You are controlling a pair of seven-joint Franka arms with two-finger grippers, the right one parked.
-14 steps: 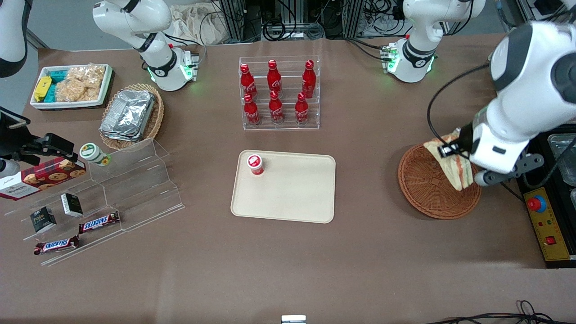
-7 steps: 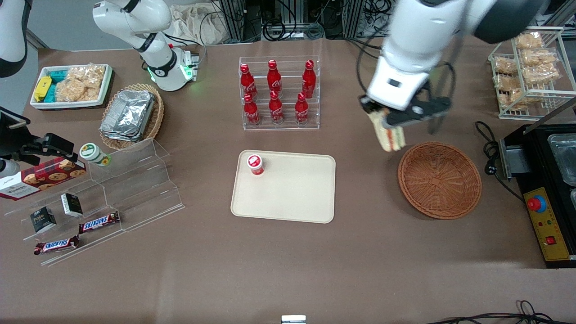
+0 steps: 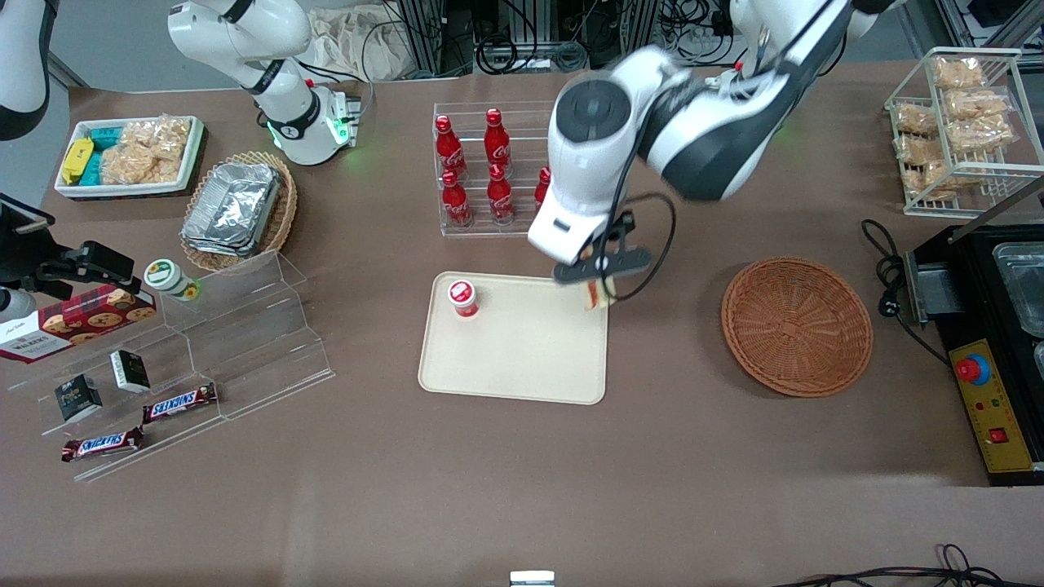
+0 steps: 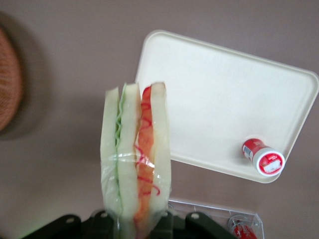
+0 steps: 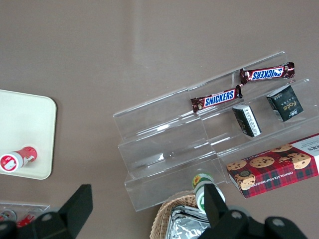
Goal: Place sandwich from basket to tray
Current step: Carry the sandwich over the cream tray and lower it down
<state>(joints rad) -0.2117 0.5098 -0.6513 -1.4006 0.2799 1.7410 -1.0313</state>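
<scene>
The sandwich (image 3: 600,295), a wedge of white bread with green and red-orange layers in clear wrap (image 4: 134,154), hangs in the air with my gripper (image 3: 598,285) shut on it. It is held above the beige tray's (image 3: 522,359) corner that lies nearest the basket and the bottle rack. In the left wrist view the gripper (image 4: 137,221) clamps the wedge's end, with the tray (image 4: 219,94) below it. The reddish-brown wicker basket (image 3: 797,326) stands empty toward the working arm's end of the table, and its rim (image 4: 7,84) shows in the wrist view.
A small red-capped bottle (image 3: 462,297) lies on the tray. A clear rack of red cola bottles (image 3: 506,167) stands just farther from the camera than the tray. A clear stepped shelf (image 3: 245,326) with snacks lies toward the parked arm's end.
The gripper has lifted the sandwich out of the basket and carried it sideways to the tray's corner. The basket is now empty.
</scene>
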